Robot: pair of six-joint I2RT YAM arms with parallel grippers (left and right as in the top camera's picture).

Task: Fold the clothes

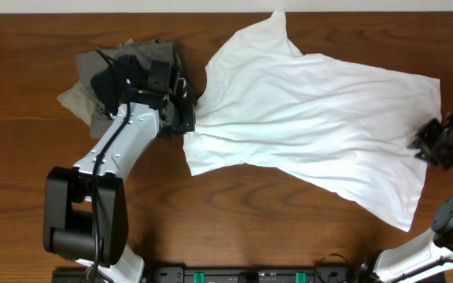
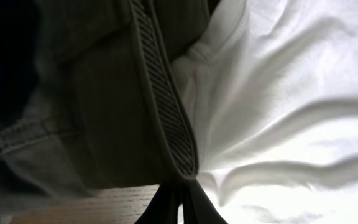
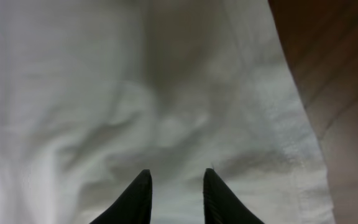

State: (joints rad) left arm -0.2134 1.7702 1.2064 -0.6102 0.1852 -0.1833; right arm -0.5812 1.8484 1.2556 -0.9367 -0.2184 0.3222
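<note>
overhead: straight down, far | wrists: low, close | shared: white shirt [image 1: 313, 118]

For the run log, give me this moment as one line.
white shirt spread unfolded | left gripper shut at its edge beside grey clothes | right gripper open over opposite hem

Grey garment [image 1: 81, 98] partly hidden under left arm [image 1: 120, 145]; left end effector [image 2: 180, 204] shut at white shirt's edge, grip on cloth unclear.

One white shirt [image 1: 313, 134] across the worktop's centre and right. One heap of grey garments [image 1: 81, 98] at the far left corner, pieces uncountable. Two grippers: left gripper [image 1: 181, 110], right gripper [image 1: 427, 143].
</note>
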